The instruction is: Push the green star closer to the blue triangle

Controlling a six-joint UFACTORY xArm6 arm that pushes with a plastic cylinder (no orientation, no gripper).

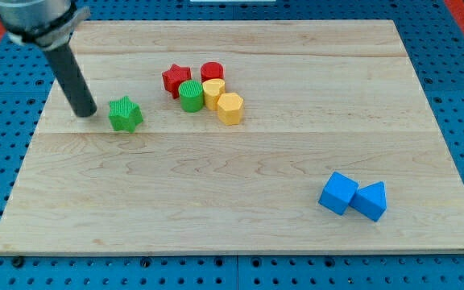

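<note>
Resting my tip (85,113) just left of the green star (125,114), a gap seemingly between them | blue triangle (370,200) at lower right, touching a blue cube (338,192), well apart from the star | no claw, only the rod | no writing legible on the wooden board (216,201)

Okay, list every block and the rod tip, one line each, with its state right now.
Green star: alone, right of my tip.
Red star, red cylinder, green cylinder, two yellow blocks: clustered.
Blue cube, blue triangle: touching.
</note>
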